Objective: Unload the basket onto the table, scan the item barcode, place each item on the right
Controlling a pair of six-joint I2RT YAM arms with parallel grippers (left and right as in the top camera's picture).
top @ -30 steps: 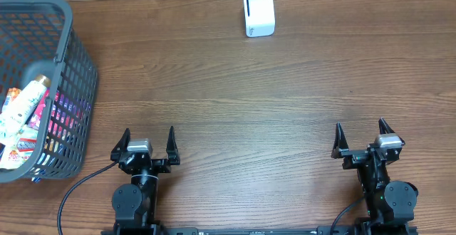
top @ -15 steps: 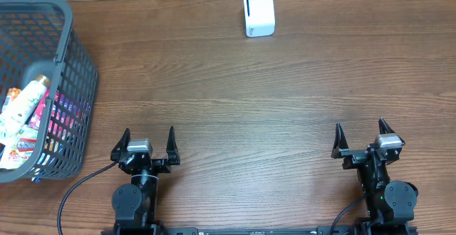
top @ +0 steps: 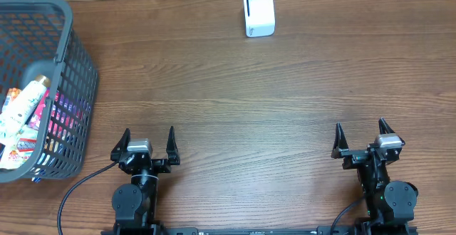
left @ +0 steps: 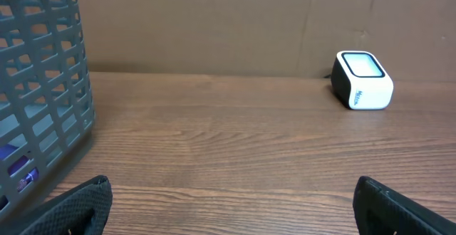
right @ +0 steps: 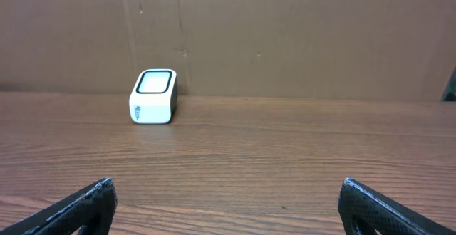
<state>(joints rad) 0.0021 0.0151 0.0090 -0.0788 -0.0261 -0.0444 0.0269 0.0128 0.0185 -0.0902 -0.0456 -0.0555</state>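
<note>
A white barcode scanner [top: 258, 12] with a dark window stands at the far edge of the wooden table; it also shows in the left wrist view [left: 363, 80] and the right wrist view [right: 153, 96]. Packaged items [top: 25, 114] lie inside the grey basket [top: 64, 18] at the left; no barcode can be made out on them. My left gripper [top: 149, 139] rests at the near edge, open and empty, just to the right of the basket. My right gripper [top: 361, 132] sits at the near right, open with nothing between its fingers.
The basket's mesh wall [left: 43, 85] fills the left side of the left wrist view. A brown cardboard wall [right: 285, 35] backs the table behind the scanner. A black cable [top: 71, 192] runs from the left arm's base.
</note>
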